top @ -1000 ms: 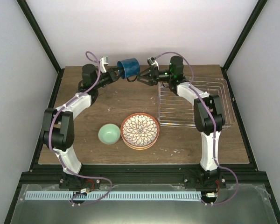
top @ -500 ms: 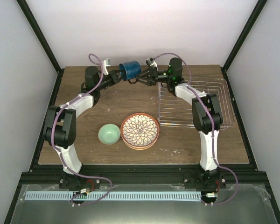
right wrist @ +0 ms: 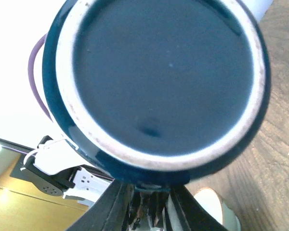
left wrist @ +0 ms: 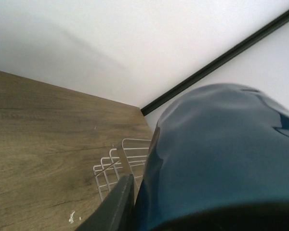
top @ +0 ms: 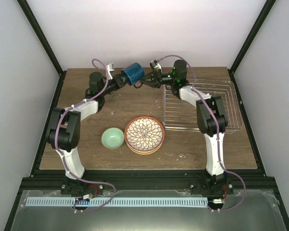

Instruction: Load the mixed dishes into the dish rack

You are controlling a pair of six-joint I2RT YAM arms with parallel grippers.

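The dark blue mug point(top: 133, 73) is held in the air above the back of the table. My left gripper point(top: 121, 78) is shut on its rim side; in the left wrist view the mug point(left wrist: 221, 154) fills the right half beside one dark finger point(left wrist: 111, 207). My right gripper point(top: 145, 82) meets the mug from the right with its jaws nearly shut. In the right wrist view the mug's base point(right wrist: 159, 72) fills the frame, and the fingers point(right wrist: 113, 207) straddle its lower edge. The mint-green bowl point(top: 112, 138) and the stacked flower-pattern plates point(top: 144, 135) sit at the table's front middle.
The wire dish rack point(top: 202, 108) lies flat at the right of the table under my right arm. Its corner shows in the left wrist view point(left wrist: 115, 168). White walls and black frame posts close off the back and sides.
My left gripper has lowered the mug a little. My right gripper has closed most of the way at the mug.
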